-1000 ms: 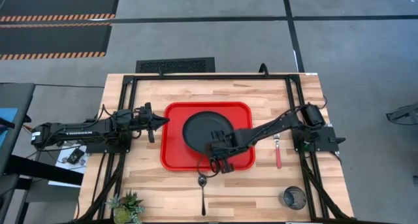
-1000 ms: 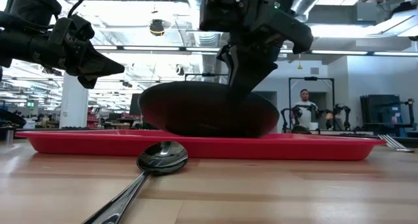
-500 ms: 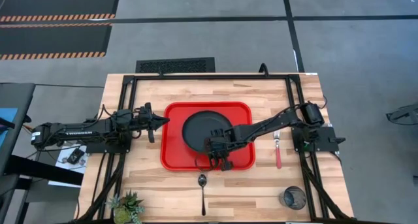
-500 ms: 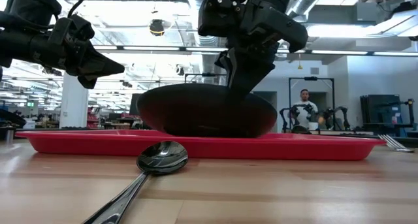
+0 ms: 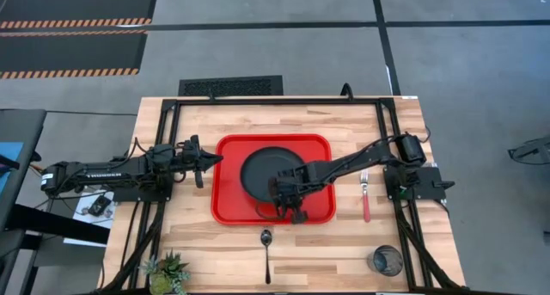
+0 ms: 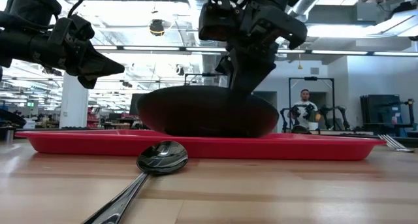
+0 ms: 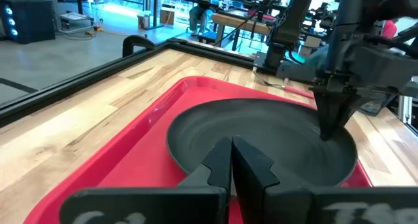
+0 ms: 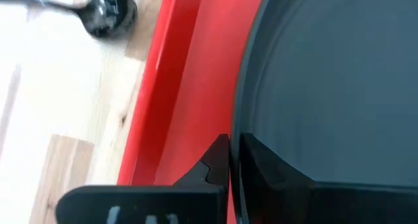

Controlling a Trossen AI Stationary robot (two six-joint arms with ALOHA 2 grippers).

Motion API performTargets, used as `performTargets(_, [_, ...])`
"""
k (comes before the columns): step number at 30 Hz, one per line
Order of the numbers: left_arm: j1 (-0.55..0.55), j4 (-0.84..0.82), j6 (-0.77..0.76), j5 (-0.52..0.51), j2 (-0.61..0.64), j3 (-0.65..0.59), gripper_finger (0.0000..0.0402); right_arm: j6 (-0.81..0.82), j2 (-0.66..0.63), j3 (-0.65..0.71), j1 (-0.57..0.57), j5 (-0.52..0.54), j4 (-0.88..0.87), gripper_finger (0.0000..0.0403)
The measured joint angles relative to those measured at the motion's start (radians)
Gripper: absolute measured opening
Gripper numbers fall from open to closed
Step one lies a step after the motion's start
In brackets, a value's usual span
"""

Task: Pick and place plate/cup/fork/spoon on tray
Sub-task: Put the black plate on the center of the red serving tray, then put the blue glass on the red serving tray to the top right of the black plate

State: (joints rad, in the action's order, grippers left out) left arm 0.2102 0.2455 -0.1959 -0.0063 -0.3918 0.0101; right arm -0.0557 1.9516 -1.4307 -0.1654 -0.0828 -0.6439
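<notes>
The black plate [image 5: 262, 168] lies in the red tray [image 5: 230, 192] at the table's middle. My right gripper [image 5: 290, 207] stands over the plate's near rim and is shut on it; it also shows in the left wrist view [image 7: 326, 129]. My left gripper [image 5: 206, 162] is shut and empty, hovering just left of the tray. The dark spoon [image 5: 266, 250] lies on the wood in front of the tray. The red-handled fork [image 5: 365, 200] lies right of the tray. The glass cup [image 5: 386, 261] stands at the near right. My right gripper pinches the plate's raised rim [image 8: 243, 129] on its near side, one finger inside the rim and one outside over the tray floor. The fingers [image 7: 324, 116] come from above, pointing down. The plate sits tilted in the tray, its held edge raised.
A small potted plant [image 5: 168, 272] stands at the near left corner. Black frame rails [image 5: 168, 140] run along the table's left, right and far sides. Bare wood lies between the tray and the near edge, around the spoon.
My right gripper has hardly moved over the tray, still shut on the plate's rim. The plate has stayed nearly where it was in the tray.
</notes>
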Motion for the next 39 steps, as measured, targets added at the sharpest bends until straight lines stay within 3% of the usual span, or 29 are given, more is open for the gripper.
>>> performTargets(21, [0.0,0.0,-0.004,0.0,0.0,0.0,0.0,0.025,0.002,0.008,0.011,-0.004,0.001,0.0101])
performTargets(28, [0.0,0.0,-0.004,0.0,0.0,0.0,0.0,0.025,0.002,0.008,0.022,0.001,0.002,0.0072])
performTargets(34, [0.0,0.0,-0.004,0.016,0.0,0.0,0.0,0.025,0.001,0.008,0.028,0.009,-0.012,0.0012])
performTargets(39, [0.0,0.0,-0.004,0.027,0.0,0.0,0.0,0.026,-0.004,0.051,0.007,0.061,0.07,0.0009])
